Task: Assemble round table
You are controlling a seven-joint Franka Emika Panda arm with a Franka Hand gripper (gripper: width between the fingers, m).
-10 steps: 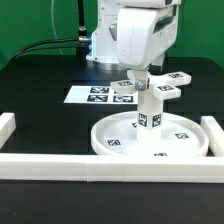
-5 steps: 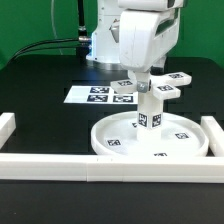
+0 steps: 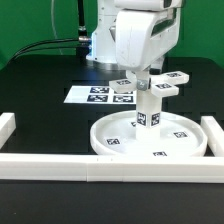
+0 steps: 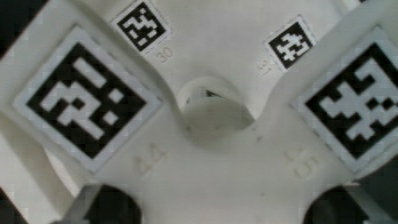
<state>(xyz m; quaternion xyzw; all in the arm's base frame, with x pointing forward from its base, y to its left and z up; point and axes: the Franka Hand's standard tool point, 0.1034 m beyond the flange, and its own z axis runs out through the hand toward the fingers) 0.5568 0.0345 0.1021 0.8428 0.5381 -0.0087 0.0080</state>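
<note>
The cross-shaped base (image 3: 152, 85) sits atop the upright leg (image 3: 148, 112), planted mid-disc (image 3: 110, 136) on the near bench (image 3: 40, 100). The pincer (image 3: 143, 74) appears clenched on the base. Rigid, light, smooth plastic is judged; the arms suit gripping.

A robotics lab, clearly: black table (image 3: 40, 85) ringed by white rails (image 3: 45, 165) at the frame's bottom, marker board (image 3: 95, 96) mid-frame, cables (image 3: 45, 45) trailing upper left, green backdrop (image 3: 40, 20) behind.
</note>
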